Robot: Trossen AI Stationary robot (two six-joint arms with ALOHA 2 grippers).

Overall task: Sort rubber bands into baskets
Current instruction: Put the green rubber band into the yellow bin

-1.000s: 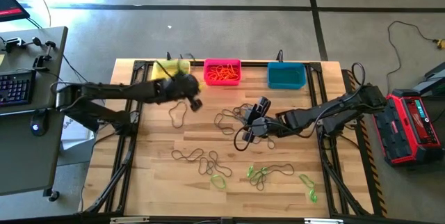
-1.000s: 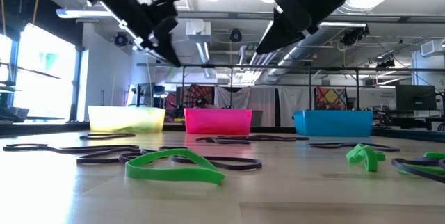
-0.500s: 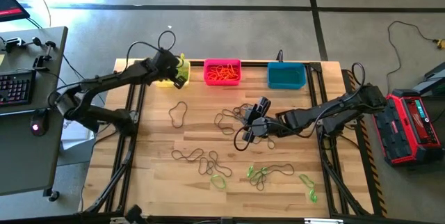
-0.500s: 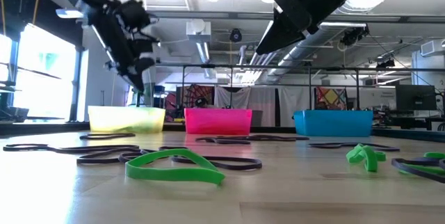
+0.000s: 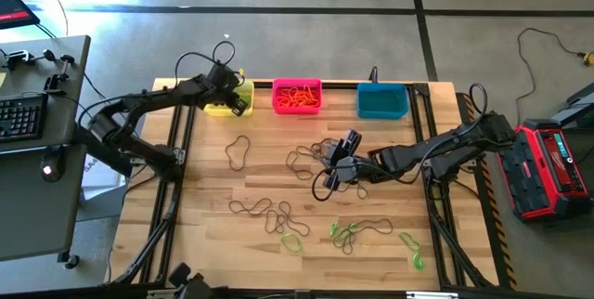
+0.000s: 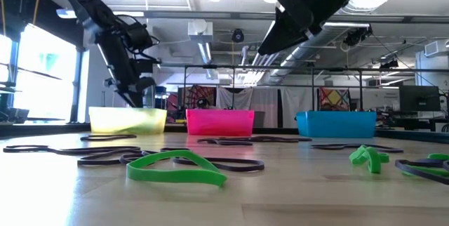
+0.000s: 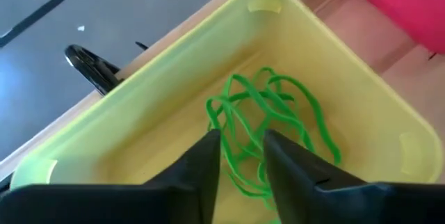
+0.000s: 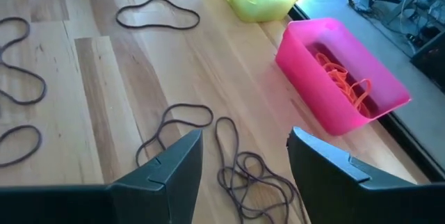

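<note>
Hovering over the yellow basket (image 5: 225, 100) at the table's far left corner, my left gripper (image 7: 241, 160) has its fingers parted only narrowly, with a strand of the green rubber bands (image 7: 271, 123) running between them; I can't quite tell whether it is pinched or already free. That green bunch lies directly below, inside the basket. My right gripper (image 8: 240, 158) waits half open and empty mid-table, the dark rubber bands (image 8: 240, 165) just ahead of it, nearer than to the left.
</note>
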